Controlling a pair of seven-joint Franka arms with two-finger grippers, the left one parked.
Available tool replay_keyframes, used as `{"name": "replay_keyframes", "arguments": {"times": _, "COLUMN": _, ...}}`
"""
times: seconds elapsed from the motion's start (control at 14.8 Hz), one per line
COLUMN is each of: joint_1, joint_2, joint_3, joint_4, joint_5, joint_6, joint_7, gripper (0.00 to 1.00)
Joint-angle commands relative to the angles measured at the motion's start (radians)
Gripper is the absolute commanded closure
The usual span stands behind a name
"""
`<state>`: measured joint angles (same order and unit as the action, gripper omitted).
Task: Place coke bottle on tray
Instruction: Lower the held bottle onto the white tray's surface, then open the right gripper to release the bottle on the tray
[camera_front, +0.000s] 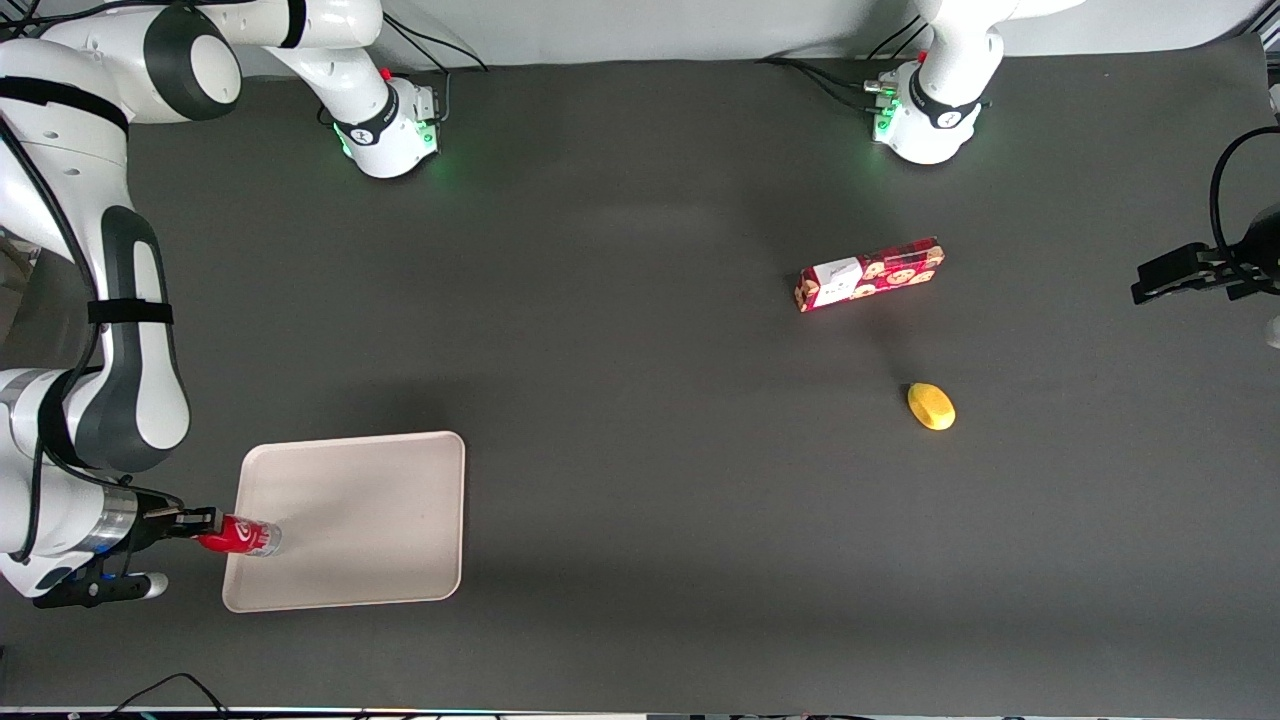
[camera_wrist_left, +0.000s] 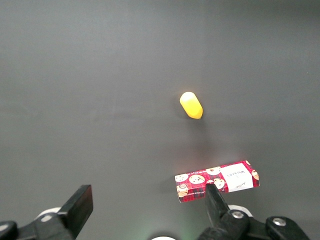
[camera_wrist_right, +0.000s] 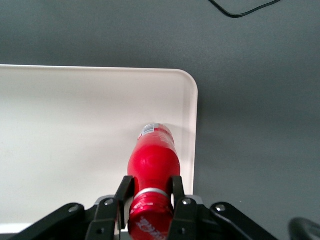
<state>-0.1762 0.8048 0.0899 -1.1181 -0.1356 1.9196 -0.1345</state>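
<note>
Coke bottle (camera_front: 240, 536) hangs in the air over the tray (camera_front: 370, 520) edge at the working arm's end of the table, its cap end clamped in the gripper (camera_front: 196, 524) and its clear base reaching in over the tray floor. From the front, the gripper sits just outside the rim. Most of the tray's floor is bare. The dark table (camera_front: 640, 500) spreads wide toward the parked arm's end, where a red cookie box (camera_front: 870, 274) and a yellow lemon-like fruit (camera_front: 931, 406) lie well apart from the tray.

From the parked arm's wrist, only the fruit (camera_wrist_left: 191, 105) and the cookie box (camera_wrist_left: 217, 181) show on the dark table.

From the working wrist, the two fingers (camera_wrist_right: 177, 192) pinch the bottle (camera_wrist_right: 152, 160) at its neck, just under the red cap. The bottle's body points out over the tray (camera_wrist_right: 70, 130), close beside one raised rim and near a rounded corner. A black cable (camera_wrist_right: 245, 9) crosses the table past that corner.
</note>
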Motion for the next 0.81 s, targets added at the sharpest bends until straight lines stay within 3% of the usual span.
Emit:
{"name": "replay_keyframes", "arguments": {"times": 0.0, "joint_1": -0.009, "joint_2": 0.008, "joint_3": -0.001, "joint_4": 0.015, "joint_5": 0.001, "joint_6": -0.019, "joint_7": -0.06, "gripper": 1.0}}
{"name": "replay_keyframes", "arguments": {"times": 0.41, "joint_1": -0.02, "joint_2": 0.01, "joint_3": -0.004, "joint_4": 0.001, "joint_5": 0.001, "joint_6": -0.019, "joint_7": -0.059, "gripper": 0.99}}
{"name": "replay_keyframes", "arguments": {"times": 0.54, "joint_1": -0.02, "joint_2": 0.01, "joint_3": -0.004, "joint_4": 0.0, "joint_5": 0.002, "joint_6": -0.016, "joint_7": -0.059, "gripper": 0.01}}
{"name": "replay_keyframes", "arguments": {"times": 0.74, "joint_1": -0.019, "joint_2": 0.002, "joint_3": -0.002, "joint_4": 0.001, "joint_5": 0.004, "joint_6": -0.014, "joint_7": -0.053, "gripper": 0.0}}
